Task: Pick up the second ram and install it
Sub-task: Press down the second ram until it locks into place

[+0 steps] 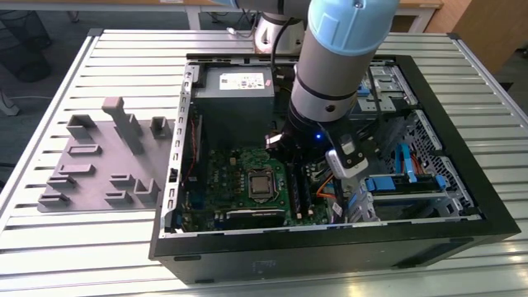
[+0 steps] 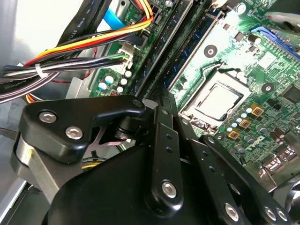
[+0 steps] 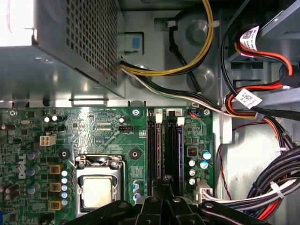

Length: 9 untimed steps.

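Observation:
My gripper (image 1: pixel 301 168) is down inside the open computer case, over the black slot strips (image 3: pixel 154 150) beside the processor socket (image 3: pixel 96 190). Its black fingers (image 3: pixel 166 182) are drawn together, and the tips rest at the far end of the strips. A thin blue-green ram stick (image 2: pixel 196 43) with dark chips stands on edge in one strip, seated along its length. In the first wrist view it lies as a dark line (image 3: pixel 174 150) between white latches. I cannot tell whether the tips touch the stick. Nothing shows between the fingers.
A grey plastic holder tray (image 1: pixel 99 161) lies on the slatted table to the exterior view's left of the case. The power supply box (image 1: pixel 235 93) sits at the case's far side. Bundles of coloured cables (image 3: pixel 262 108) run close beside the slots. Blue-latched drive bays (image 1: pixel 404 179) fill the exterior view's right.

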Each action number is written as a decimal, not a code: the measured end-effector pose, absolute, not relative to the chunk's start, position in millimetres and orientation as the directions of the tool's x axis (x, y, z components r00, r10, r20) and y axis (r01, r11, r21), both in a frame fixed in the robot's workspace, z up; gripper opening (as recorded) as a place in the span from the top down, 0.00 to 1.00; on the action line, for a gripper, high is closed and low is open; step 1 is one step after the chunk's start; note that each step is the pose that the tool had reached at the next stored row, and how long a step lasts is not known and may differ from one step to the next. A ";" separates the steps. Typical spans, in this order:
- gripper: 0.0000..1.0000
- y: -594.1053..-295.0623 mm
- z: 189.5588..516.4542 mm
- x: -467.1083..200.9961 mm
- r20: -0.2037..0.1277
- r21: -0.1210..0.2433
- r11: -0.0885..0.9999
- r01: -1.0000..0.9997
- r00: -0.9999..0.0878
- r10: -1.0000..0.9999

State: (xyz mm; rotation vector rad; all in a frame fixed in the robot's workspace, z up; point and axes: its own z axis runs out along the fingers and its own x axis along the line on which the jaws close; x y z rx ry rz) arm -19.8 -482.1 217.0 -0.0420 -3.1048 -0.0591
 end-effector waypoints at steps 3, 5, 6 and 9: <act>0.89 -482.2 214.8 -19.9 0.037 0.037 0.999 0.028 -0.999 0.026; 0.89 -482.2 214.5 -19.8 0.037 0.037 0.999 0.028 -0.999 0.026; 0.89 -482.1 214.9 -19.8 0.036 0.037 0.999 0.028 -0.999 0.026; 0.89 -481.7 220.9 -19.7 0.035 0.041 0.999 0.028 -0.999 0.026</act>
